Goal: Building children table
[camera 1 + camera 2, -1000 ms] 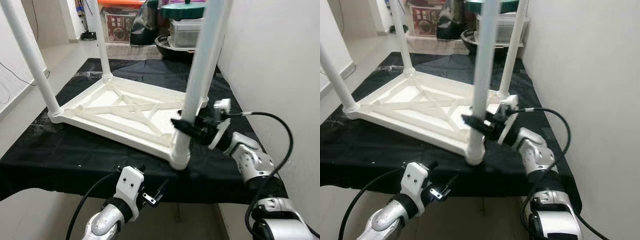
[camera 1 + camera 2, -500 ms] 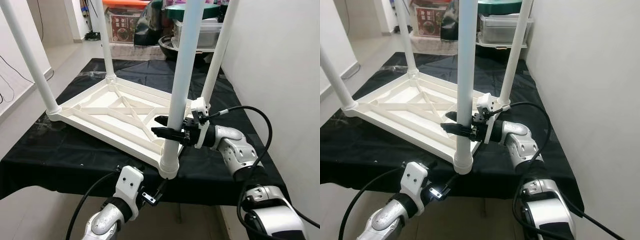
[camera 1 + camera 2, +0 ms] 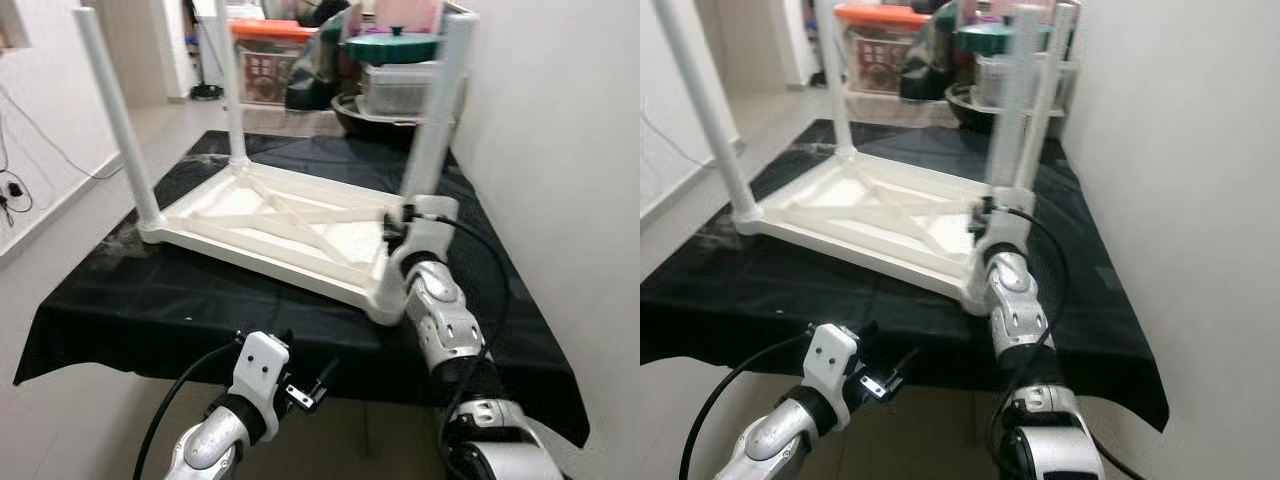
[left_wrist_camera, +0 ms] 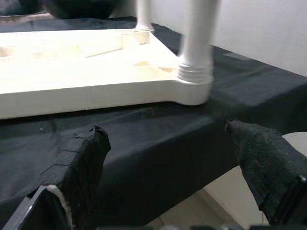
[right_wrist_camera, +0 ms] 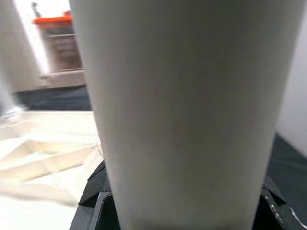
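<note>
The right gripper (image 3: 398, 228) is clamping the near-right leg (image 3: 432, 130) of the upturned white table (image 3: 275, 225), lying on the black cloth (image 3: 120, 300). The left gripper (image 4: 168, 167) is hovering off the cloth's near edge, fingers wide and holding nothing.

No text, number or brand can be read in these pictures. The box with the orange lid (image 3: 268, 62), far behind the right gripper (image 3: 396, 228) and the white table (image 3: 290, 222), carries a dark label, but its print is too small and blurred to read. The grippers and the table show no marks.
</note>
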You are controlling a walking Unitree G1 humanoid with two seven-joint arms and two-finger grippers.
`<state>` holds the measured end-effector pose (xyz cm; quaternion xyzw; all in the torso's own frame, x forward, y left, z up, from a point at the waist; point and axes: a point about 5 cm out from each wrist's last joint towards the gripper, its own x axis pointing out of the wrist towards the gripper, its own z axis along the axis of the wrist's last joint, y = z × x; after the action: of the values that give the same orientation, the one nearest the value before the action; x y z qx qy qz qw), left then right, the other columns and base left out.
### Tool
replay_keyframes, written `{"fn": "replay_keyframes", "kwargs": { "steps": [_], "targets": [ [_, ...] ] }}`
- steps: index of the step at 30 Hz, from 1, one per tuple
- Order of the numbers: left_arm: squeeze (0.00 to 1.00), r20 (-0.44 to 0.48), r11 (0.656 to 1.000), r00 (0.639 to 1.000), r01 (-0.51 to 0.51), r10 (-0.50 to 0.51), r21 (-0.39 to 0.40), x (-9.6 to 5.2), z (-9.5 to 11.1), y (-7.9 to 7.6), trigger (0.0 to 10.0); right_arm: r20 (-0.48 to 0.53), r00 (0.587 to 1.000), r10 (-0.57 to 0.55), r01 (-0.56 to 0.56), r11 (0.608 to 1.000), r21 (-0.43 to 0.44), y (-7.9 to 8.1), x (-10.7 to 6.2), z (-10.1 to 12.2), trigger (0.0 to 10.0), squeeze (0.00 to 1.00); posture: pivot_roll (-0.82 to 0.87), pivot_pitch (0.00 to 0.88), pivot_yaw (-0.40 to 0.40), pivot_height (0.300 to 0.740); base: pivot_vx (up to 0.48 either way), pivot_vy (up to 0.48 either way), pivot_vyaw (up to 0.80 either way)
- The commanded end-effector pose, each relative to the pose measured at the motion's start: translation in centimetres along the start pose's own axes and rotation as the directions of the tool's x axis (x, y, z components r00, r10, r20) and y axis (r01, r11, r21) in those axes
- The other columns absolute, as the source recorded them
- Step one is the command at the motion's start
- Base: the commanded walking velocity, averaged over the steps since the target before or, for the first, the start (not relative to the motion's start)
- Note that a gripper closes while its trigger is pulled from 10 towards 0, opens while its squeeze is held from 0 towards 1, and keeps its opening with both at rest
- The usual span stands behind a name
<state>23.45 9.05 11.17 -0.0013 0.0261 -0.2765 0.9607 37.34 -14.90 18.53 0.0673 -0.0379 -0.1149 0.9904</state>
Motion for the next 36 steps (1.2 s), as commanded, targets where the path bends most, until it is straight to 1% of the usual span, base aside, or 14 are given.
{"fn": "replay_keyframes", "kwargs": {
  "steps": [1,4,5,7,8,10,11,12,19,21,22,25,29,36],
  "targets": [
    [0.00,-0.009,1.000,1.000,0.005,-0.005,-0.010,0.1,-0.3,0.0,10.0,-0.066,0.986,-0.153,0.158,0.985,0.073,-1.8,-0.5,-1.3,0.0,0.00,0.07,0.026,-0.040,0.740,0.000,0.000,0.00],
    [0.00,-0.009,1.000,1.000,0.004,-0.004,-0.009,0.2,-0.4,0.0,10.0,-0.075,0.971,-0.225,0.232,0.967,0.109,-0.5,-1.5,-1.6,0.0,0.00,0.06,0.019,-0.041,0.740,0.000,0.000,0.00],
    [0.00,-0.008,1.000,1.000,0.001,-0.001,-0.009,0.3,-0.4,0.0,10.0,-0.078,0.980,-0.181,0.190,0.974,0.123,0.8,-1.6,-1.7,8.7,0.00,0.07,0.016,-0.047,0.740,0.000,0.000,0.00],
    [0.00,-0.007,1.000,1.000,0.000,0.000,-0.009,0.3,-0.4,0.0,10.0,-0.070,0.989,-0.129,0.137,0.982,0.133,2.0,-1.7,-1.7,10.0,0.13,0.07,0.016,-0.051,0.740,0.000,0.000,0.00],
    [0.00,-0.006,1.000,1.000,-0.002,0.002,-0.010,0.4,-0.4,0.0,10.0,-0.046,0.998,-0.038,0.044,0.989,0.144,3.0,-1.7,-1.5,10.0,1.00,0.07,0.012,-0.053,0.740,0.000,0.000,0.00],
    [0.00,-0.001,1.000,1.000,0.001,-0.001,-0.011,0.5,-0.4,-0.1,10.0,0.001,0.993,0.118,-0.116,0.977,0.180,4.1,-1.6,-1.1,10.0,1.00,0.07,0.010,-0.061,0.740,0.000,0.000,0.00],
    [0.00,0.000,1.000,1.000,0.000,0.000,-0.012,0.5,-0.4,0.0,10.0,0.027,0.984,0.176,-0.178,0.967,0.181,4.1,-1.4,-0.8,10.0,0.25,0.06,0.008,-0.065,0.740,0.000,0.000,0.00],
    [0.00,0.000,1.000,1.000,0.000,0.000,-0.013,0.5,-0.4,0.0,10.0,0.043,0.972,0.232,-0.236,0.954,0.186,4.3,-1.4,-0.7,10.0,0.00,0.06,0.008,-0.065,0.740,0.000,0.000,0.00],
    [0.00,0.001,1.000,1.000,-0.004,0.004,-0.014,0.7,-0.4,0.0,10.0,0.085,0.913,0.399,-0.408,0.886,0.221,3.5,-1.3,0.1,10.0,0.00,0.06,0.002,-0.064,0.740,0.000,0.000,0.00],
    [0.00,0.001,1.000,1.000,-0.005,0.005,-0.014,0.7,-0.4,0.0,10.0,0.096,0.854,0.511,-0.519,0.822,0.234,3.2,-1.2,0.4,10.0,0.00,0.06,0.000,-0.062,0.740,0.000,0.000,0.00],
    [0.00,0.002,1.000,1.000,-0.002,0.002,-0.014,0.7,-0.5,0.0,10.0,0.119,0.671,0.732,-0.735,0.636,0.234,2.6,-1.6,1.0,10.0,0.00,0.06,0.000,-0.060,0.740,0.000,0.000,0.00],
    [0.00,0.001,1.000,1.000,0.000,0.000,-0.013,0.7,-0.5,0.1,10.0,0.123,0.505,0.854,-0.848,0.465,0.255,2.3,-2.0,1.5,10.0,0.00,0.06,0.000,-0.059,0.740,0.000,0.000,0.00],
    [0.00,0.002,1.000,1.000,0.001,-0.001,-0.013,0.7,-0.5,0.1,10.0,0.118,0.425,0.897,-0.887,0.387,0.252,2.3,-2.3,1.7,10.0,0.00,0.06,0.000,-0.060,0.740,0.000,0.000,0.00],
    [0.00,0.001,1.000,1.000,0.006,-0.006,-0.015,0.6,-0.6,-0.1,10.0,-0.027,-0.037,0.999,-0.982,-0.031,0.187,3.7,-3.6,0.9,10.0,0.00,0.08,0.000,-0.067,0.740,0.000,0.000,0.00]
  ]
}}
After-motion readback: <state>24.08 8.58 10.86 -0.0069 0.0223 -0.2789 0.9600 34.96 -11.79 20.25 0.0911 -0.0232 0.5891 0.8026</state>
